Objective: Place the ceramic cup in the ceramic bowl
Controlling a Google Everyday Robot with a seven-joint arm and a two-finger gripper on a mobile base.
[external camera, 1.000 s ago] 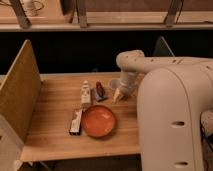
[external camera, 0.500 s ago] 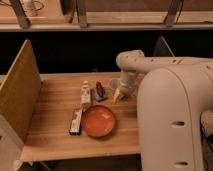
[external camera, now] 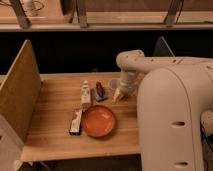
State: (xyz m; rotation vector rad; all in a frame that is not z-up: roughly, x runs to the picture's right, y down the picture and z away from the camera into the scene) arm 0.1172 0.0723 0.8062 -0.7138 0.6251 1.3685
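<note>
Now the gripper (external camera: 118, 95) hangs by the ceramic cup (external camera: 114, 83) near the worktop's back edge, likely for a pickup, its grip unreadable, while the ceramic bowl (external camera: 98, 120) sits near the front edge.

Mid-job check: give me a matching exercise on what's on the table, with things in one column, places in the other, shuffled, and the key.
Things:
1. ceramic bowl
2. flat package
3. white bottle
4. gripper

Places:
A. directly left of the bowl, near the front edge
B. right of the small red item, just in front of the ceramic cup
C. front middle of the table
D. behind the package, left of the red item

Pairs: 1-C, 2-A, 3-D, 4-B
</note>
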